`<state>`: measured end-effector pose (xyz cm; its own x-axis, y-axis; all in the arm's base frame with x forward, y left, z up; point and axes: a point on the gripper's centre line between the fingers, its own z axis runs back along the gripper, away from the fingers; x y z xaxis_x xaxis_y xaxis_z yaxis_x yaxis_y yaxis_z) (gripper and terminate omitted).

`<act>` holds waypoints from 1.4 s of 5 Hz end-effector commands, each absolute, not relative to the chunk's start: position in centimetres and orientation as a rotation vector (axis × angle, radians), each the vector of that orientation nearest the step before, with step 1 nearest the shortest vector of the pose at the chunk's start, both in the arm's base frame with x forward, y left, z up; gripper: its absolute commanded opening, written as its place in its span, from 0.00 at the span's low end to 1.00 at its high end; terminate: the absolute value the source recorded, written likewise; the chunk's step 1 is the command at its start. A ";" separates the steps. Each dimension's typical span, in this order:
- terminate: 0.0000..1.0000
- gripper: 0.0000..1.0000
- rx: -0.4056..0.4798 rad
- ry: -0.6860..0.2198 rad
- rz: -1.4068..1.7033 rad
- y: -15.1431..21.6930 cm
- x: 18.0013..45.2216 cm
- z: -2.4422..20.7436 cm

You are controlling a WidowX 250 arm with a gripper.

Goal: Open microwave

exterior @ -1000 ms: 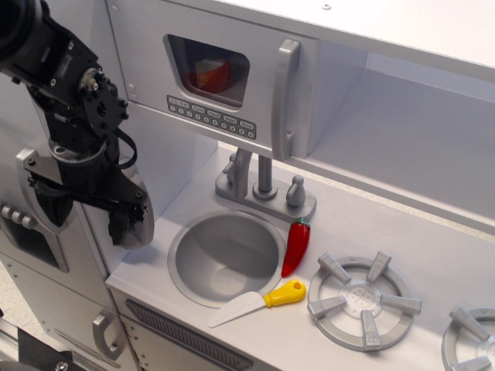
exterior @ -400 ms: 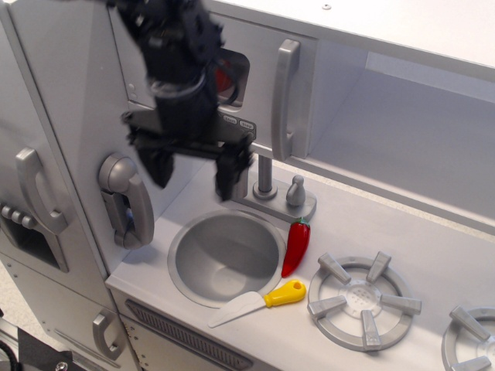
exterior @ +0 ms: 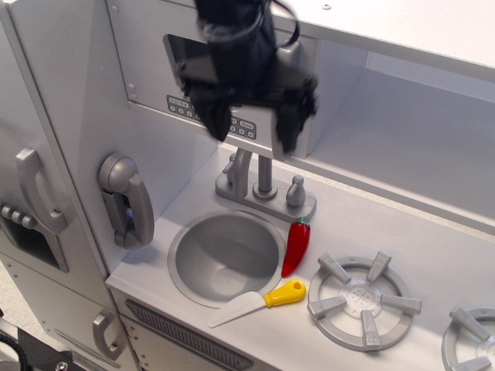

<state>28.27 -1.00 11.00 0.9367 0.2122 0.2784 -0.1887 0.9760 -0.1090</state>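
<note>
Observation.image is showing the hand (exterior: 249, 130) hanging in front of the microwave (exterior: 147, 73), which is sitting closed in the upper wall of the toy kitchen, above the back edge of the desk (exterior: 402, 232). Its two dark fingers (exterior: 288, 124) are pointing down and standing apart, gripping nothing. The right one is lying just beside the lower end of the tall grey handle (exterior: 288, 56), though I cannot tell whether it is touching. Blur is softening the arm, so finer detail is lost. Judging from this pose, the hand is lining up to bracket the handle, since the door is hinged away from it and pulling there would swing it out. Below, the faucet (exterior: 263, 185) is standing at the back of the sink (exterior: 226, 256), a red chili (exterior: 295, 246) is lying beside the basin, and a yellow-handled knife (exterior: 259, 302) is resting near the front edge, all well clear of the door's path.
</note>
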 end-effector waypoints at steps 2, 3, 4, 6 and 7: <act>0.00 1.00 -0.026 -0.400 0.292 0.6 33.5 12.3; 0.00 1.00 -0.017 -0.382 0.275 0.3 34.1 11.5; 0.00 0.00 -0.005 -0.382 0.225 0.0 33.7 11.1; 0.00 0.00 -0.034 -0.364 0.220 0.3 33.6 11.0; 0.00 0.00 -0.027 -0.356 0.203 0.5 32.3 10.5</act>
<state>32.32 0.07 9.01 0.9306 0.1889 0.3136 -0.1813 0.9820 -0.0538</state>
